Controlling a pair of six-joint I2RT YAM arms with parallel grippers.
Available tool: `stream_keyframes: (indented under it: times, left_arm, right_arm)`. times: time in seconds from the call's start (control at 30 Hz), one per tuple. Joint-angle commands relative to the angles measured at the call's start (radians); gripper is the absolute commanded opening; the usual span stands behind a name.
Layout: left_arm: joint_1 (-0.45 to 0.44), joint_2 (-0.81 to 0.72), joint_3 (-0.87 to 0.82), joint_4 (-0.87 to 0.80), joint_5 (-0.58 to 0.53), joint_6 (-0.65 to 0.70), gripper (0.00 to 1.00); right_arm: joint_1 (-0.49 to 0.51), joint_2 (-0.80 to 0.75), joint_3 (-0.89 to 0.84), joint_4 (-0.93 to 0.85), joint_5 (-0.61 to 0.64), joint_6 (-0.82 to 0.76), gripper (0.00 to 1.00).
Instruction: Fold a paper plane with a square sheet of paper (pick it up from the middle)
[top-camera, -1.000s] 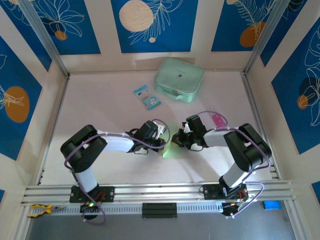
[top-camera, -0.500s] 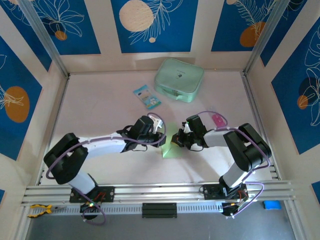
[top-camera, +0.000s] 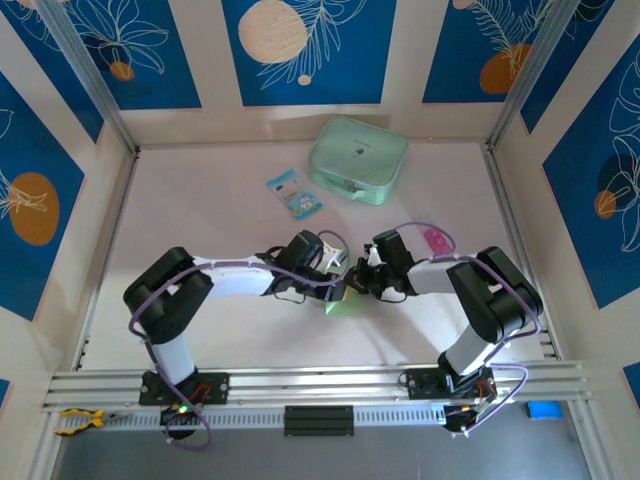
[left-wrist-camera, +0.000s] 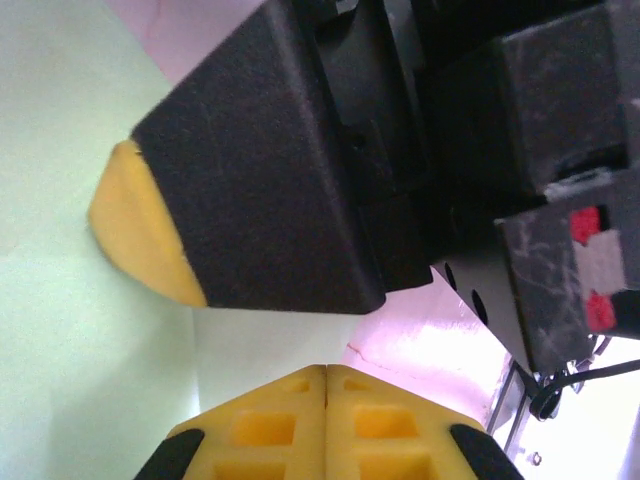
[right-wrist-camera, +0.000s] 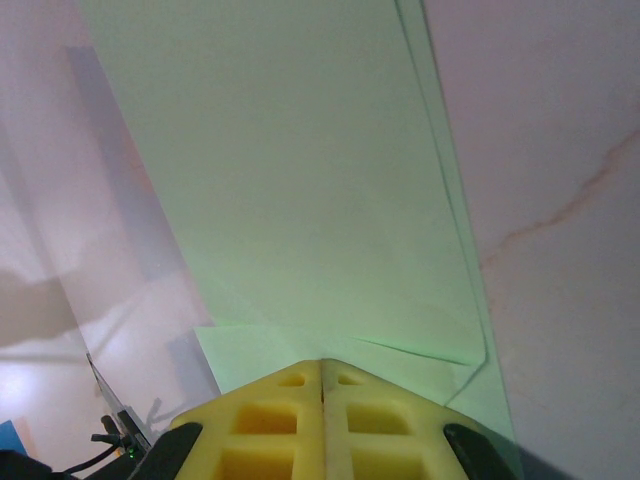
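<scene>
Left claw (left-wrist-camera: 326, 385) is back beside right claw (right-wrist-camera: 322, 375), both clenched; right presses down on square sheet of paper (right-wrist-camera: 300, 180), left's catch unclear. Likely mid-fold; next: press crease flat.

Looks like a robotics lab test cell, not anyone's home. A left arm (top-camera: 230, 278) and a right arm (top-camera: 480, 290) are bolted to an aluminium rail (top-camera: 320, 381) at the edge of a pale table (top-camera: 200, 210). It's boxed in by extrusion posts (top-camera: 85, 75) and blue leaf-print wall panels (top-camera: 350, 60), with purple cables (top-camera: 418, 226) looped about.
</scene>
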Motion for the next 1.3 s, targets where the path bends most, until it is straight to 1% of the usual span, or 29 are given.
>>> stream_keyframes:
  times: [0.0, 0.17, 0.53, 0.87, 1.07, 1.27]
  left_arm:
    - [-0.005, 0.032, 0.036, -0.045, 0.062, 0.038, 0.07]
    - [-0.005, 0.059, 0.041, -0.088, 0.018, 0.058, 0.07]
    - [-0.005, 0.081, 0.018, -0.136, 0.010, 0.089, 0.07]
    - [-0.005, 0.039, -0.069, -0.133, 0.047, 0.075, 0.08]
    - [-0.004, -0.016, -0.141, -0.121, 0.037, 0.054, 0.08]
    - [-0.006, -0.051, -0.161, -0.137, 0.032, 0.055, 0.08]
  right_arm:
    - [-0.009, 0.019, -0.036, -0.099, 0.050, -0.009, 0.00]
    - [-0.010, 0.016, -0.037, -0.100, 0.048, -0.010, 0.00]
    - [-0.013, 0.018, -0.040, -0.105, 0.049, -0.013, 0.00]
    - [-0.021, 0.014, -0.042, -0.120, 0.051, -0.019, 0.00]
    - [-0.023, 0.006, -0.044, -0.127, 0.056, -0.020, 0.00]
    - [-0.023, 0.002, -0.046, -0.129, 0.057, -0.021, 0.00]
